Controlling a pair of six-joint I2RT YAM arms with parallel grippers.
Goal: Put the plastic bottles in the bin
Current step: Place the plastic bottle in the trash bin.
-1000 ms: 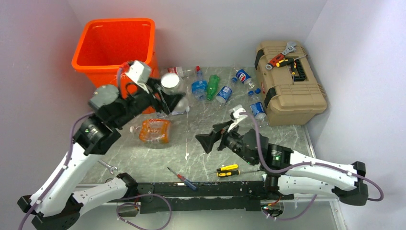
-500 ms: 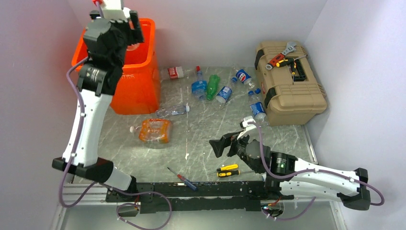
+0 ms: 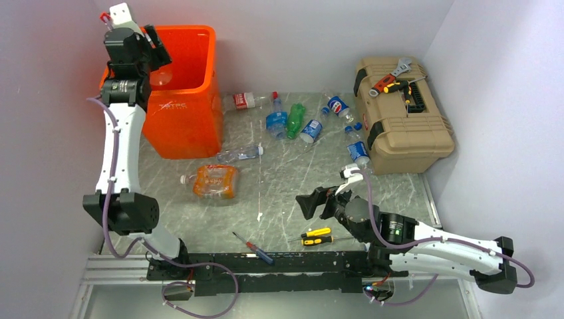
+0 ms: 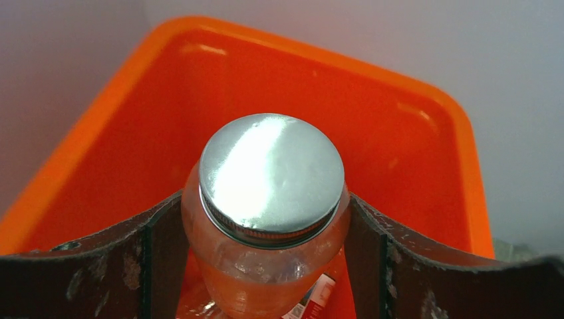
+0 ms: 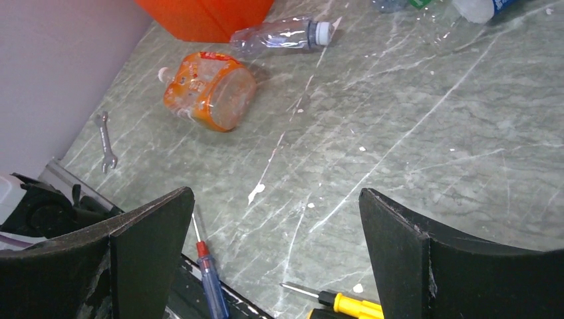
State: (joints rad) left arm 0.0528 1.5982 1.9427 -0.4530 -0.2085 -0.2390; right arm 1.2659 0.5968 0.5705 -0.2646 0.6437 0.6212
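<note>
Left wrist: left gripper clamps bottle above far-left bin | right gripper spread wide, empty, over table

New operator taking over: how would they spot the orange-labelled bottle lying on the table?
Find the tall bright-orange plastic bin in the far left corner. In front of it lie two bottles; take the nearer one, the squat clear plastic bottle. Its fat body and orange label set it apart from the slim clear bottle behind it.
</note>
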